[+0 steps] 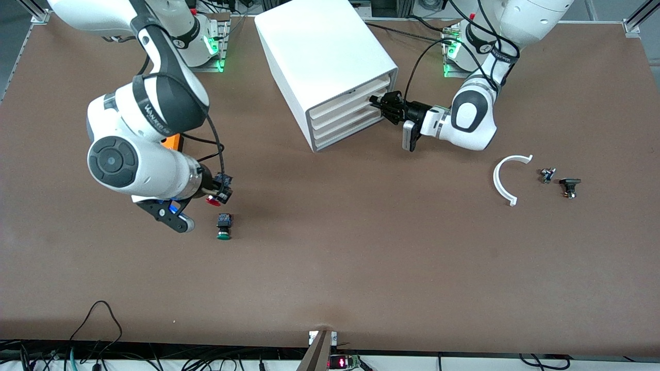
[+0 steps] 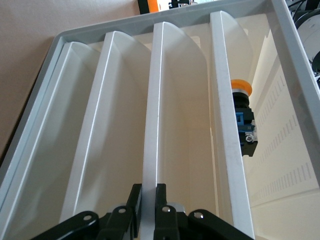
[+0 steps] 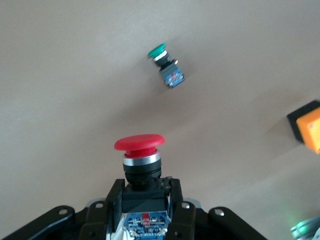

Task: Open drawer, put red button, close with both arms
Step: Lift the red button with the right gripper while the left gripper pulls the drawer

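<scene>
Left pincer (image 2: 145,200) pinches the front edge of a drawer (image 2: 152,125) in the cabinet (image 1: 319,56), ready to pull, while right pincer (image 3: 145,200) grips the red button (image 3: 140,145) above the surface (image 1: 361,247), beside the green button (image 1: 224,226), ready for delivery.

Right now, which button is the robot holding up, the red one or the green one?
The red button, clamped in the right gripper above the table. The green button lies loose on the table, untouched.
</scene>
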`<state>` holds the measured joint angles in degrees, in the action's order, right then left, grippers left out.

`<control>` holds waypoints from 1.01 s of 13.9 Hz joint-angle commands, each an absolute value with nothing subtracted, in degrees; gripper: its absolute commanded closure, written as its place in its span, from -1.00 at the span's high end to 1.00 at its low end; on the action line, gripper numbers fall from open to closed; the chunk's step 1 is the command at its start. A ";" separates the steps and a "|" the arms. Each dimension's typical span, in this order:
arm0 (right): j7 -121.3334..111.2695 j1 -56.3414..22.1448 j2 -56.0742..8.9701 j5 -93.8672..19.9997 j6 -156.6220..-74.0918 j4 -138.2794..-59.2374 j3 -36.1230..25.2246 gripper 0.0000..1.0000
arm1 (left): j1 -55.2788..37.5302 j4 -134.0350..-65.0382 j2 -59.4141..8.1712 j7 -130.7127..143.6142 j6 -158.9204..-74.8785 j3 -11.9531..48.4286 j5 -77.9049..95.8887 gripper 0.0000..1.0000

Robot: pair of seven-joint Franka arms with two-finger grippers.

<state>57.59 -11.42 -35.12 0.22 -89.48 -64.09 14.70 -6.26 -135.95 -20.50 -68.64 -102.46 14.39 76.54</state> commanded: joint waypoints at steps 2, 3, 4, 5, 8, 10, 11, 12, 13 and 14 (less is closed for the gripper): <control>67.73 -11.77 -35.07 0.09 -87.98 -61.00 18.97 -1.00 | -5.28 -132.12 -23.36 -68.82 -102.74 13.71 74.28 -1.00; 70.37 -12.30 -35.07 0.09 -87.98 -60.47 19.68 -1.00 | -5.19 -129.84 -25.21 -68.82 -102.74 13.62 73.75 -1.00; 72.49 -13.00 -35.07 0.09 -88.07 -60.47 19.86 -1.00 | -5.19 -127.38 -27.23 -68.73 -102.74 12.84 72.87 -1.00; 74.60 -14.14 -35.07 0.09 -88.24 -60.38 19.86 -1.00 | -5.19 -125.27 -28.73 -68.73 -102.66 12.05 71.73 -1.00; 81.28 -17.57 -35.07 0.09 -88.94 -58.89 19.78 -1.00 | -3.52 -119.90 -31.02 -66.81 -102.57 10.81 67.25 -1.00; 85.67 -19.59 -35.07 0.09 -90.52 -58.54 19.78 -1.00 | -1.85 -117.00 -31.90 -64.17 -102.31 10.90 64.26 -1.00; 88.22 -20.56 -35.07 0.09 -91.75 -58.54 19.78 -1.00 | -1.50 -116.11 -31.99 -63.12 -102.30 10.90 62.94 -1.00; 90.68 -21.96 -35.07 0.09 -93.06 -58.54 19.78 -1.00 | -0.97 -115.41 -32.08 -62.06 -102.30 10.90 62.06 -1.00; 93.05 -23.19 -35.07 0.09 -94.56 -58.54 19.69 -1.00 | -0.44 -114.70 -32.17 -61.09 -102.30 10.90 61.27 -1.00; 95.60 -24.51 -35.07 0.09 -95.79 -58.54 19.60 -1.00 | -0.09 -114.00 -32.25 -60.74 -102.22 10.90 61.17 -1.00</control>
